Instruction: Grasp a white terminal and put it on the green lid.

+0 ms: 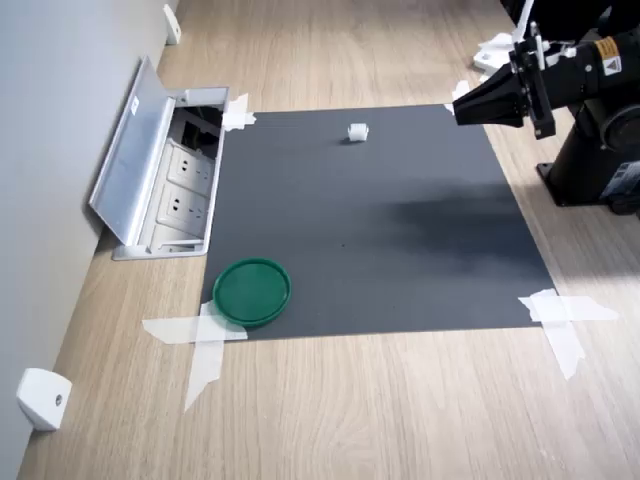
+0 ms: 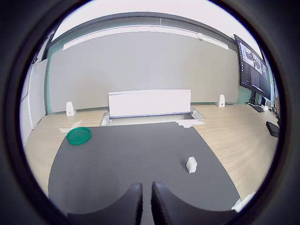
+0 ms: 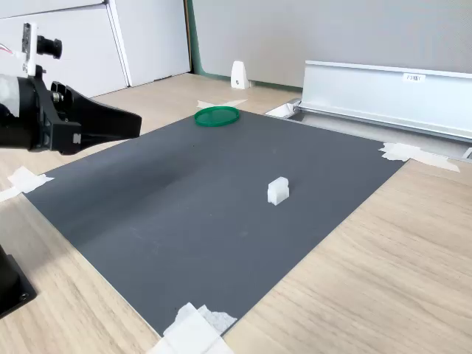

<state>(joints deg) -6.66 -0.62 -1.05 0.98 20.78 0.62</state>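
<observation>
Currently the gripper (image 3: 136, 123) hangs with jaws nearly closed, empty, well apart from the white terminal (image 3: 277, 190) on the dark mat (image 3: 184, 214), far from the green lid (image 3: 217, 116). It should probably open wider and descend centred over the terminal.

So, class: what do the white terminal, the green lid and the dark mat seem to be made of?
White terminal: probably moulded plastic, opaque, matte. Green lid: likely plastic, smooth with a raised rim and slight sheen. Dark mat: thin matte sheet, maybe paper or rubber; taped corners.
</observation>
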